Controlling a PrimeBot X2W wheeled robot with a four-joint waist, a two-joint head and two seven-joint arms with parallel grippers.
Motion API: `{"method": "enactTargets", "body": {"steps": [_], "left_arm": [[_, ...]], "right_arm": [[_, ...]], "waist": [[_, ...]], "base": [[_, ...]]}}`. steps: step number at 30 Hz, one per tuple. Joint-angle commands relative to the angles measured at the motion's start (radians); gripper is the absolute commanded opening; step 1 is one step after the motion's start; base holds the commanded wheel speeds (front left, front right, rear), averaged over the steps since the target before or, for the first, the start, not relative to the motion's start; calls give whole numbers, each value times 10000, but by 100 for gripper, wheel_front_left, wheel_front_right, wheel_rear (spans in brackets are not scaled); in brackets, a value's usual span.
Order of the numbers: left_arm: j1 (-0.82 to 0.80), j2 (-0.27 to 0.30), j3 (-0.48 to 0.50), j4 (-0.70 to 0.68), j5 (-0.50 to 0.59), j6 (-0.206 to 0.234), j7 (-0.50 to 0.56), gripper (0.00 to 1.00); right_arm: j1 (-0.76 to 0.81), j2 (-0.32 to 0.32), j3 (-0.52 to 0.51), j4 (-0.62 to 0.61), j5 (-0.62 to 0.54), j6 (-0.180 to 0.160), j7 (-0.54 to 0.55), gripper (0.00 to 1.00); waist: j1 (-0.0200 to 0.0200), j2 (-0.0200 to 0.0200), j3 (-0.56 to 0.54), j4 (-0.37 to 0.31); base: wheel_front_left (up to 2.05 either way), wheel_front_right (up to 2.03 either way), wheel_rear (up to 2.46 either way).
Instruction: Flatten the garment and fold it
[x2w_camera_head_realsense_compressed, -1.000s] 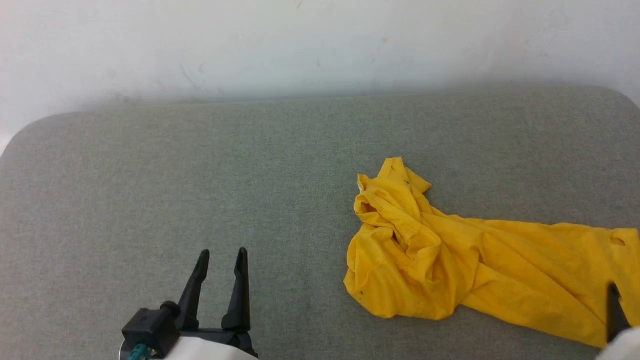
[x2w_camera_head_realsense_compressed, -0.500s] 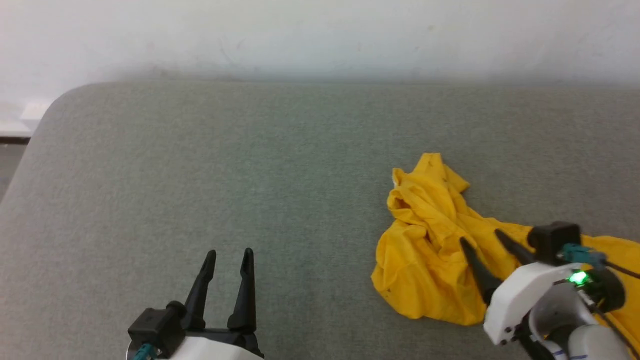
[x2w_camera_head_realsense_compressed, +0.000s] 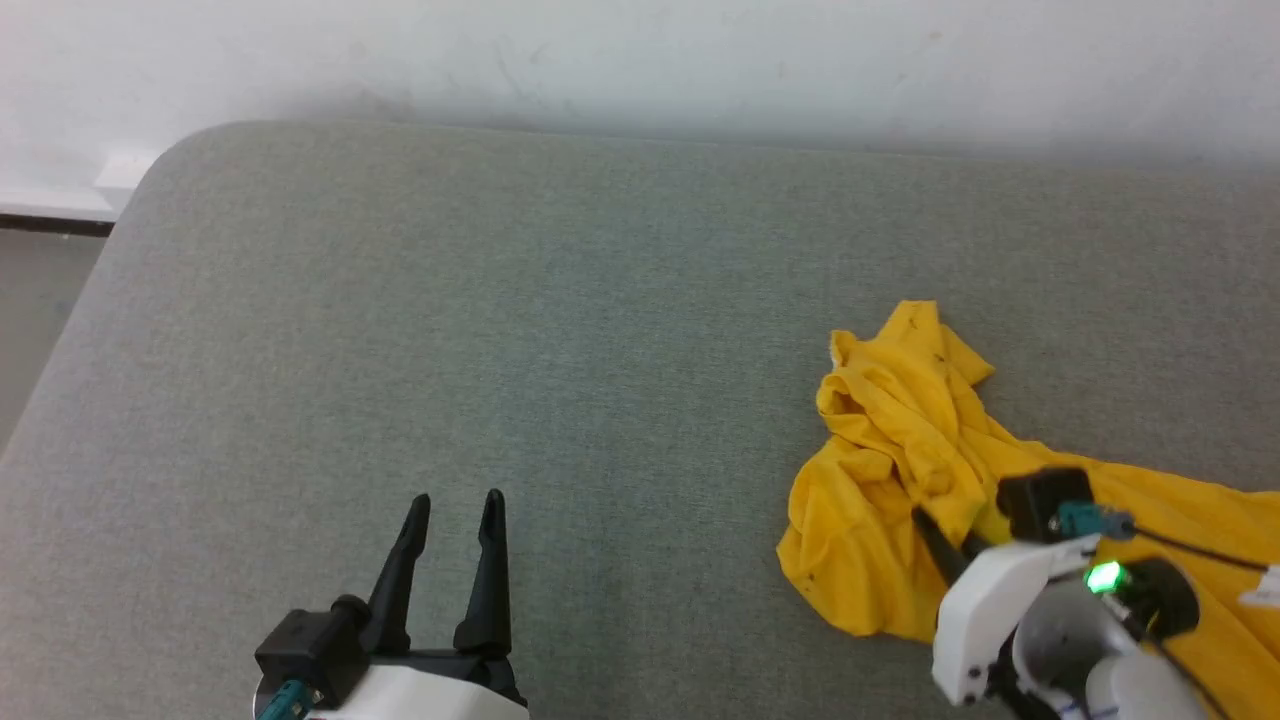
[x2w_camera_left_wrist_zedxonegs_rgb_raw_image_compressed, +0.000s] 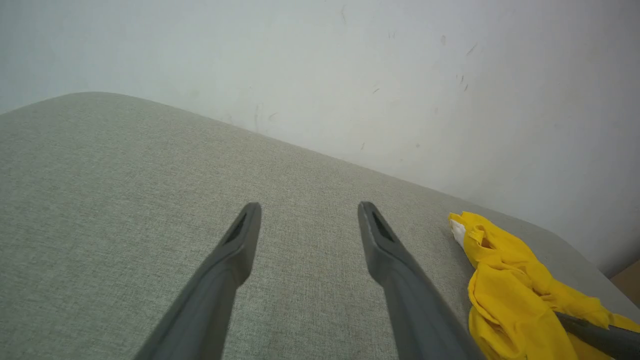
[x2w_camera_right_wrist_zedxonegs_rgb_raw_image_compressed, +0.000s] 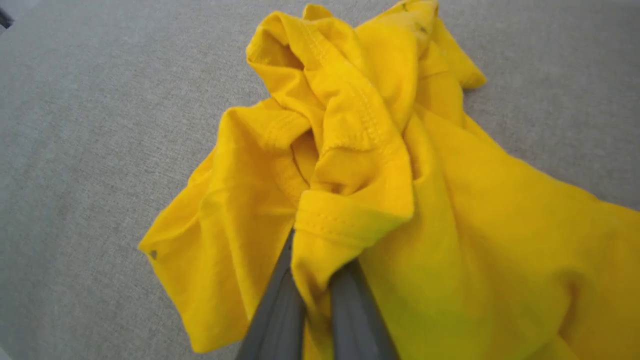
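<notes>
Against a white wall (x2w_camera_head_realsense_compressed: 640, 60), grey fabric surface (x2w_camera_head_realsense_compressed: 500, 300) holds the garment (x2w_camera_head_realsense_compressed: 880, 480).

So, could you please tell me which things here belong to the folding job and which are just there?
Job: crumpled bright yellow T-shirt; right gripper pinching its fold; open left gripper.
Just there: grey fabric cushion; white wall.

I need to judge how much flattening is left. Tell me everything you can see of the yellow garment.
The garment is bright yellow, soft-looking cloth with stitched hems and a few tiny dark specks. It lies crumpled, not flattened, on the grey upholstered surface, bunched into folds at its left end and trailing off past the head view's right edge. A sliver of white shows at one edge in the left wrist view. The right gripper pinches a hemmed fold.
</notes>
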Motion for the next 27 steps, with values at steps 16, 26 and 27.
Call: {"method": "enactTargets", "body": {"steps": [16,26,27], "left_arm": [[-355,-105,-4,16,15,-101,-46,100],[-481,-121,-26,178,111,-169,-47,100],[-494,-109,-35,206,130,-180,-47,100]], "right_arm": [[-2822,-2118,-3846,-482,-602,-17,-82,0],[-428,-437,-6804,272,-1677,-17,-174,99],[-366,-323,-6867,285,-1715,-17,-258,100]], "waist": [[0,1,387,-831],[0,1,596,-1103],[0,1,580,-1161]], "base": [[0,0,0],[0,0,0],[0,0,0]]}}
